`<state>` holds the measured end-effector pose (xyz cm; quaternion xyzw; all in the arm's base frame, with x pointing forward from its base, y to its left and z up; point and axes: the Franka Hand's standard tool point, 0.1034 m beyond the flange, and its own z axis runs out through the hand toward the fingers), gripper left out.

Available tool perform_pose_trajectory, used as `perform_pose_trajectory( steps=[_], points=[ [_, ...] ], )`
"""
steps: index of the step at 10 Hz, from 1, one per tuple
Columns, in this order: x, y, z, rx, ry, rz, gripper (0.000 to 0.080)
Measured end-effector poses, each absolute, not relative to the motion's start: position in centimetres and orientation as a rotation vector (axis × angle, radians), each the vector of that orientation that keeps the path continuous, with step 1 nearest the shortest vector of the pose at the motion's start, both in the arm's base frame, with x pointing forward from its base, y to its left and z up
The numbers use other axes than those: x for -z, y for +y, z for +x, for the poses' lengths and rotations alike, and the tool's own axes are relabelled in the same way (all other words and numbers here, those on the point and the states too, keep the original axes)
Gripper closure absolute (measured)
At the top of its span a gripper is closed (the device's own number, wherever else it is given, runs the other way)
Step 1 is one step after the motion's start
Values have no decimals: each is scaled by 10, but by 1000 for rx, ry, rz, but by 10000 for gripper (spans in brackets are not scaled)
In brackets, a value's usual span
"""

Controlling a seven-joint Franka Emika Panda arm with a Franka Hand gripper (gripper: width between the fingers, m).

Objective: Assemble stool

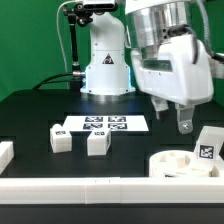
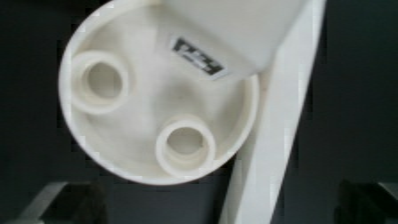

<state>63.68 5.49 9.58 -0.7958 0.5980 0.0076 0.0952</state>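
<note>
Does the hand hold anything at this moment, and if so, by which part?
Nothing is held. The hand hangs above the round seat, its fingers apart with nothing between them.

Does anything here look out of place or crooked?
The tilted leg seems to stand in a socket of the seat at the exterior view's right, slanting out over its rim. The left leg and middle leg sit loose by the marker board. No damage shows.

We see the arm (image 1: 106, 55) leaning toward the exterior view's right, gripper (image 1: 172, 116) pointing down, fingers (image 1: 184, 123) spread wide, held aloft.
</note>
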Motion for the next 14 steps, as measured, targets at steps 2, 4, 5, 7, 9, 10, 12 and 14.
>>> perform_pose_trajectory(
  steps=[2, 4, 5, 7, 9, 10, 12, 14],
  points=[
    [-85, 30, 620, -10, 1535, -2542, 150],
    [-83, 26, 616, -1, 1506, -2563, 150],
    [-83, 27, 617, 2, 1472, -2582, 150],
    [-83, 26, 617, 21, 1280, -2684, 150],
    [-80, 22, 614, 47, 979, -2850, 150],
    [-75, 15, 608, 58, 799, -2942, 150],
    [-65, 1, 597, 106, 438, -3055, 150],
    [-60, -9, 593, 128, 265, -3090, 150]
  ],
)
